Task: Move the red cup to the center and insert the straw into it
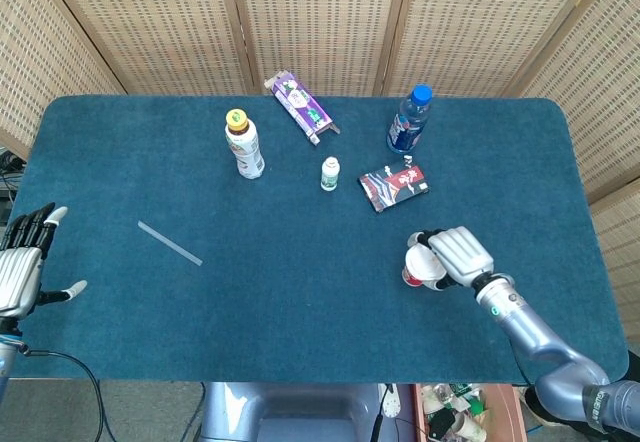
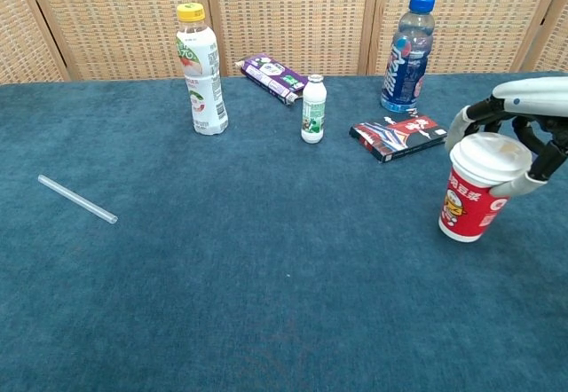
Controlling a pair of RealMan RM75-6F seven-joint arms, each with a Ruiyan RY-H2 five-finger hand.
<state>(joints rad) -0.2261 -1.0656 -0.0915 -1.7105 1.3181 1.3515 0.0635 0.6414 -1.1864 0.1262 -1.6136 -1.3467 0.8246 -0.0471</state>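
Right hand wrapped around the red cup at the right side of the frame, fingers curled over the white lid from behind and the thumb against the cup's right side. Cup tipped a little to the right in the chest view, base on the blue table. Sits at lower right of the table in the head view, well away from the middle.

Left hand way over at the lower left edge of the head view, fingers spread, holding nothing. Not visible in the chest view.

Straw lying flat on the cloth at left of center, angled from upper left to lower right, well apart from both hands. Same straw at the left of the chest view.

Rest of the stuff across the upper part of the table: tall white bottle with yellow cap, purple packet behind it toward the screen, small white bottle near the middle, dark snack packet just right of that, and blue-capped water bottle further up. All standing or lying apart from the cup.
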